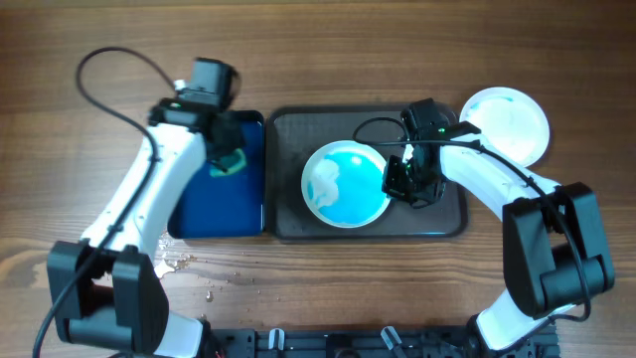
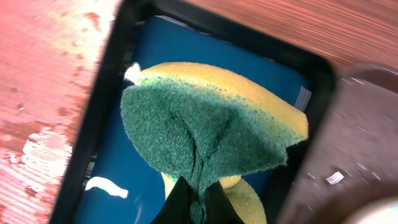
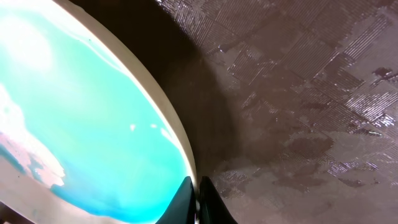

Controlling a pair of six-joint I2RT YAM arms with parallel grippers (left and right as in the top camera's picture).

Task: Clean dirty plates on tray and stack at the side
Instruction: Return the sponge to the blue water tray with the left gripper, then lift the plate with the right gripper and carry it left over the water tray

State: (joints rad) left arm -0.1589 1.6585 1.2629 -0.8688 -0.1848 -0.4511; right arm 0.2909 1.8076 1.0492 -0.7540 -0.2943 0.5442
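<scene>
Overhead, tray: the grey tray (image 1: pixel 288 224) lay mid-counter (image 1: pixel 318 50), nearer the far edge.
Overhead, plates: one plate (image 1: pixel 345 184), smeared blue, sat on the tray. A second plate (image 1: pixel 507 121) lay off it, toward the far right corner.
Overhead, right gripper (image 1: pixel 397 179): at the plate's right rim.
Overhead, left gripper (image 1: pixel 229 159): over the blue tray (image 1: pixel 214 214), left of the grey one.
Left wrist, jaws: pinched on a fold of the sponge (image 2: pixel 205 121), green side up.
Right wrist, jaws: nearly together, nipping the plate's (image 3: pixel 81 124) rim. The plate spread left of them.
</scene>
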